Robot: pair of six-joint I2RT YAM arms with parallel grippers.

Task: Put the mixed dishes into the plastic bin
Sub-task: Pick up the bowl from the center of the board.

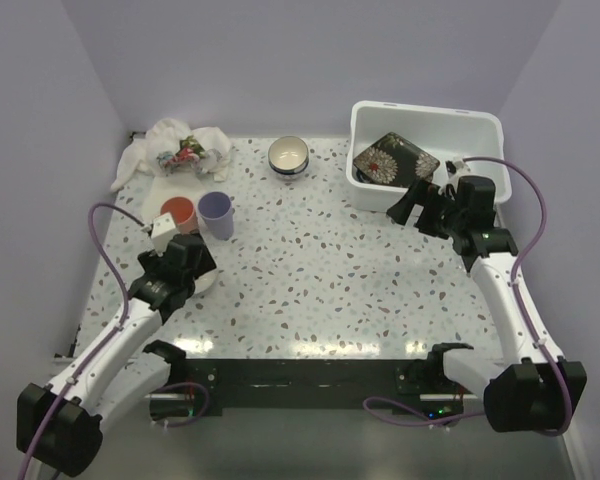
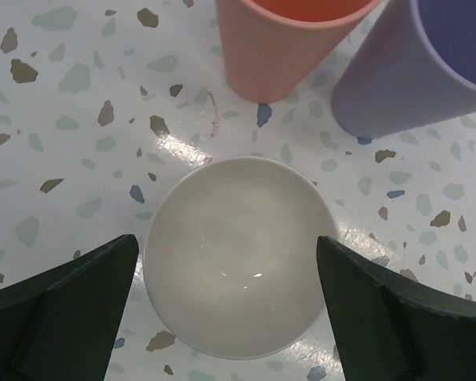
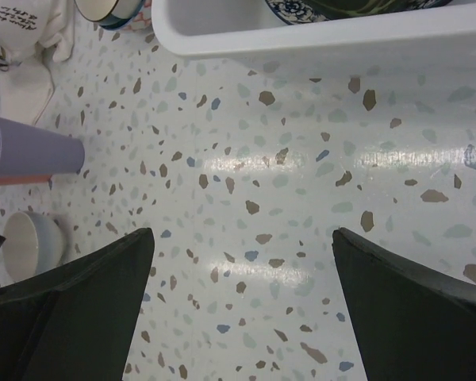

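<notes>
At left, the left gripper [image 2: 226, 246] hangs wide open and empty over a white bowl [image 2: 238, 278], near the orange cup [image 1: 178, 213] and purple cup [image 1: 216, 213]. At upper right, the bin [image 1: 425, 108] holds a dark plate [image 1: 395, 160]; the right gripper [image 3: 242, 238] is spread wide beside it, empty.

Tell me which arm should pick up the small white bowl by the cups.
Left. The left hand hangs open right over the bowl, its fingers either side. The right hand, also open, is across the table beside the bin.
</notes>
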